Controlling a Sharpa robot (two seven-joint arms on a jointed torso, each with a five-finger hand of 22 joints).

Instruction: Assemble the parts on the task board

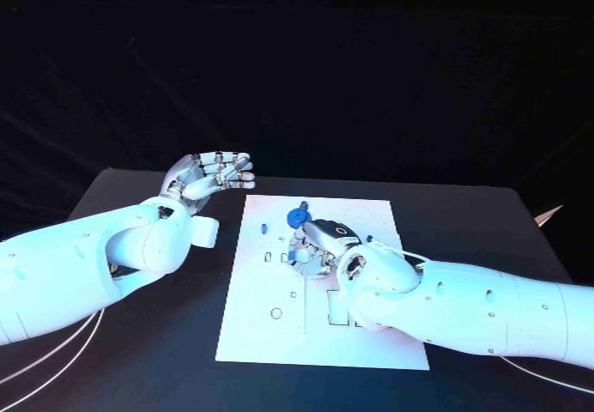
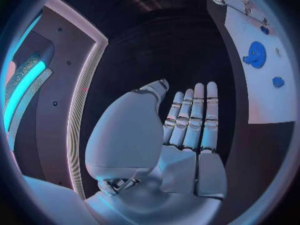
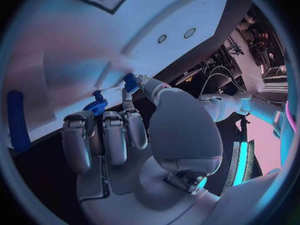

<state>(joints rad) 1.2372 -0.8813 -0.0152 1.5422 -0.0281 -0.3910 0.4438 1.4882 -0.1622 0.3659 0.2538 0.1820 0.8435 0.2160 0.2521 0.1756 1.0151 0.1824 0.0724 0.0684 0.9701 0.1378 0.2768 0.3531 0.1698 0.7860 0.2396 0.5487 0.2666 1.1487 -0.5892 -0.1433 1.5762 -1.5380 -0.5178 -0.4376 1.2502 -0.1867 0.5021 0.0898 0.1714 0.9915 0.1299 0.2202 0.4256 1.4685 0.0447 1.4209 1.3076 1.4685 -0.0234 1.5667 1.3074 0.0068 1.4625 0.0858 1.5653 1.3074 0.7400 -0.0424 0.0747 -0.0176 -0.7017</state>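
The white task board (image 1: 372, 215) lies mid-table. A round blue part (image 1: 299, 216) sits near its far edge, and a small blue part (image 1: 263, 228) stands near its left edge. My right hand (image 1: 324, 247) is low over the board just in front of the round part (image 3: 95, 106), fingers curled. Its thumb and a fingertip pinch a small blue part (image 3: 130, 82). A long blue part (image 3: 17, 120) lies off to one side of this hand. My left hand (image 1: 210, 176) hovers off the board's far left corner, holding nothing, fingers straight (image 2: 190, 115). The board (image 2: 265, 102) and round part (image 2: 256, 54) lie beside it.
The board has several slots and holes, with a square cut-out (image 1: 341, 307) near my right forearm (image 1: 470, 305). That forearm lies across the board's near right corner. Black table (image 1: 136, 193) surrounds the board on all sides.
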